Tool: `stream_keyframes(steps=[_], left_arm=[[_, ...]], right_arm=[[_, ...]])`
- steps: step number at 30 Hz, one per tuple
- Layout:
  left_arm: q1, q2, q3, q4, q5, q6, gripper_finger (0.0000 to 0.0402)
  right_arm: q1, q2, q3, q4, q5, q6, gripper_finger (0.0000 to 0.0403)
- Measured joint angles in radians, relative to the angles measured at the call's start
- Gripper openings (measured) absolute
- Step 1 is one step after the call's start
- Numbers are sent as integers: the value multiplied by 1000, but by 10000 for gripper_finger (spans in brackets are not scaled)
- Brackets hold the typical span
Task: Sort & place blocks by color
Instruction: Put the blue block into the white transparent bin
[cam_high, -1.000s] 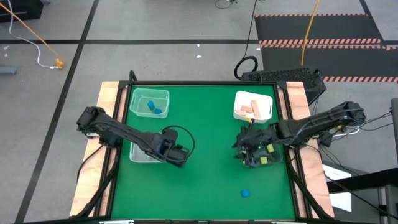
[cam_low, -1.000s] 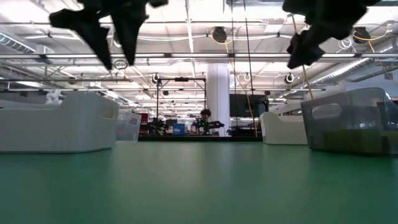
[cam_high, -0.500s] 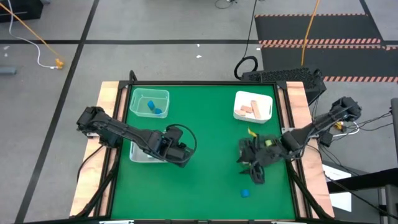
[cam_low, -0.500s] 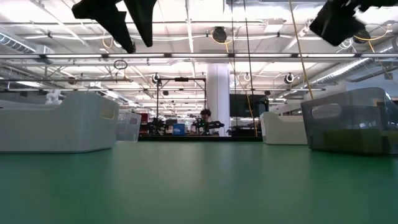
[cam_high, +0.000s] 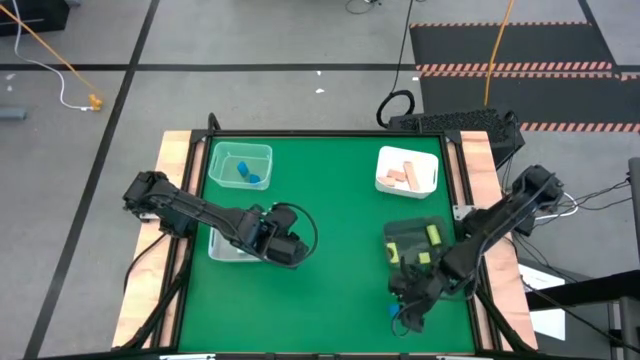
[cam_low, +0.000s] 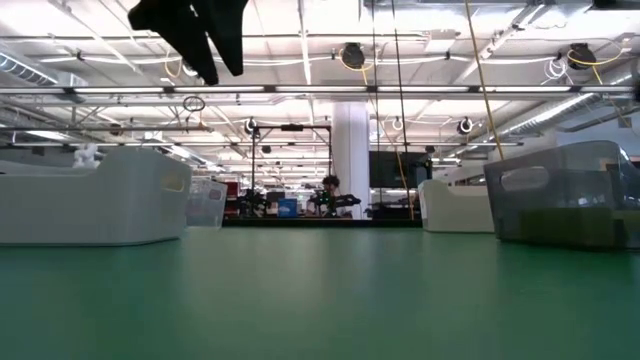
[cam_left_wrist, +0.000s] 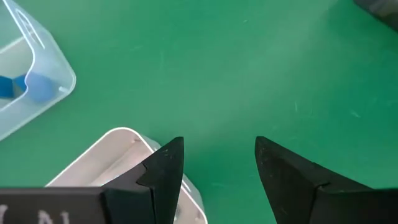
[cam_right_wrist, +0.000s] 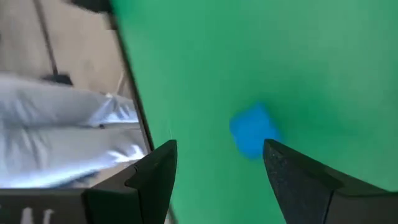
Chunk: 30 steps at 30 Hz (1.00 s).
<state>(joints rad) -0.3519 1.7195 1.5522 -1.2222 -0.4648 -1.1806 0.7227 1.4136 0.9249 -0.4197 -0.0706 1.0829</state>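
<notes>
Right wrist view: right gripper (cam_right_wrist: 214, 180) open, empty, blue block (cam_right_wrist: 252, 130) just ahead between fingers; left gripper (cam_left_wrist: 214, 171) open, empty, far off.

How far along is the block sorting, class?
Done: tan blocks lie in the white tray, blue ones in the clear tray, yellow-green ones in the dark tray. In hand: nothing; the open right gripper hangs over the last loose blue block. Left: moving it.
</notes>
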Motion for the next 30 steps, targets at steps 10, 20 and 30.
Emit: stream_keyframes(steps=[10,20,30], left_arm=[[0,0,0,0,-30,55,200],[-12,0,0,0,-34,69,200],[-42,0,-1,0,-34,21,200]], right_arm=[[86,90,0,-1,25,61,228],[125,89,0,-27,255,-348,228],[124,145,0,7,256,-475,228]])
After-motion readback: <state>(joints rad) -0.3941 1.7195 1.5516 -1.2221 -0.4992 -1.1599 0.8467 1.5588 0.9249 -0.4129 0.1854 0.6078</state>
